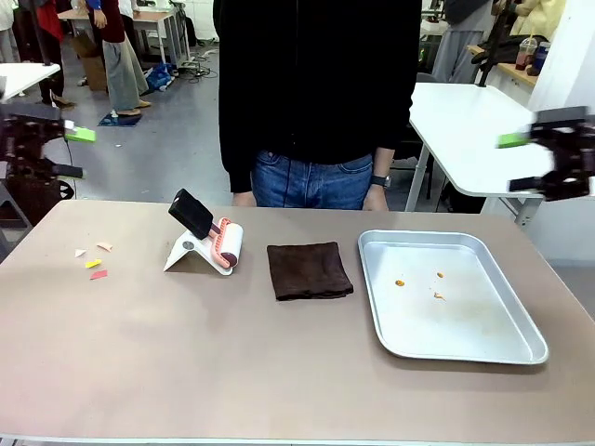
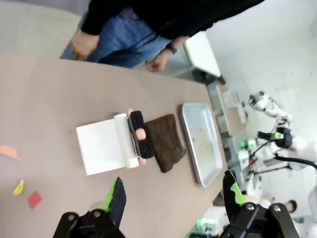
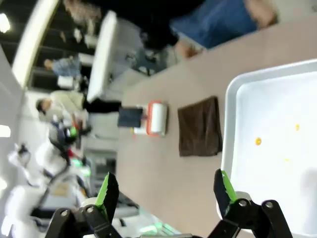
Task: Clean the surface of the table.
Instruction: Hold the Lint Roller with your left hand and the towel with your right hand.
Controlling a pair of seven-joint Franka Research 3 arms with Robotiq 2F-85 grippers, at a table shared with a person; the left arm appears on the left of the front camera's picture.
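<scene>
The tan table [image 1: 186,353] carries small paper scraps [image 1: 93,261] in orange, yellow and red at its left, also seen as scraps [image 2: 20,187] in the left wrist view. A dark brown cloth [image 1: 309,270] lies folded at the middle. Left of it stands a lint roller [image 1: 223,243] with a black handle on a white stand. My left gripper [image 1: 70,153] hangs open above the table's far left corner, its pads [image 2: 116,198] wide apart. Over the far right, my right gripper [image 1: 516,161] is open too, and nothing sits between its pads [image 3: 223,187].
A shallow silver tray [image 1: 521,334] with a few orange crumbs [image 1: 400,282] lies on the right half. A person in a black top and jeans [image 1: 311,177] stands at the far edge, hands by the table. A white table [image 1: 465,130] stands behind on the right.
</scene>
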